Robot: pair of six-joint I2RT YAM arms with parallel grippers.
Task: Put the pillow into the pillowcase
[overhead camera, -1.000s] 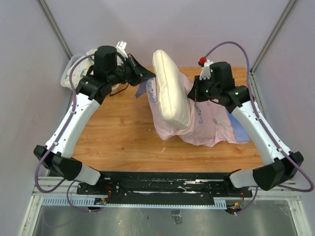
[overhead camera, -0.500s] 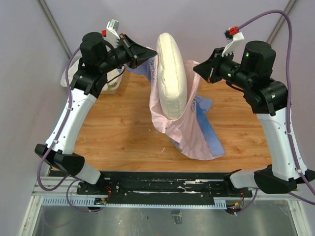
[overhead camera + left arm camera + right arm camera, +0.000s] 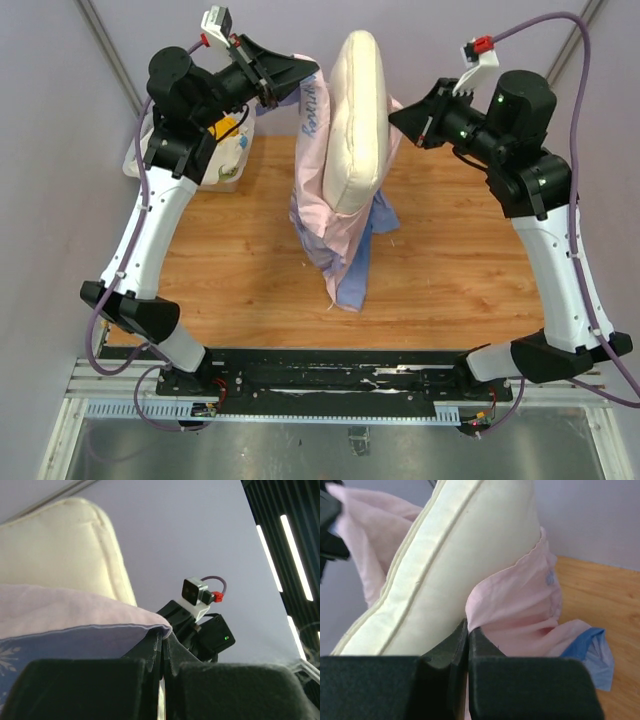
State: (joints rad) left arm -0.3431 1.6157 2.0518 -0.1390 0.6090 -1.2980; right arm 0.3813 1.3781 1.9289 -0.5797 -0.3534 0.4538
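I stood by while both arms reached high over the table (image 3: 230, 290), the pillowcase (image 3: 322, 215) slung between them by its open mouth. The left gripper (image 3: 308, 72) was clenched on the left side of that mouth. Seen from its own wrist, the fingers (image 3: 90, 690) met tight with the pale hem caught at their tips. The right gripper (image 3: 396, 115) was clamped on the opposite side of the mouth, and its fingers (image 3: 530, 690) were pressed together with a fold of pink cloth running down between them.

The pillow (image 3: 355, 120) stood on end between the two grippers, edge-on to me. Its upper part stuck out well above the mouth and its lower part was sunk inside the case. The case hung below it as a loose tube with the pink side out, blue showing at the bottom and along one fold. Some blue lettering showed near the left gripper. I could not tell whether the lowest tip touched the wood.

At the far left corner sat a bin (image 3: 135, 160) with a white and yellow cloth (image 3: 228, 150) in it, apart from everything else.
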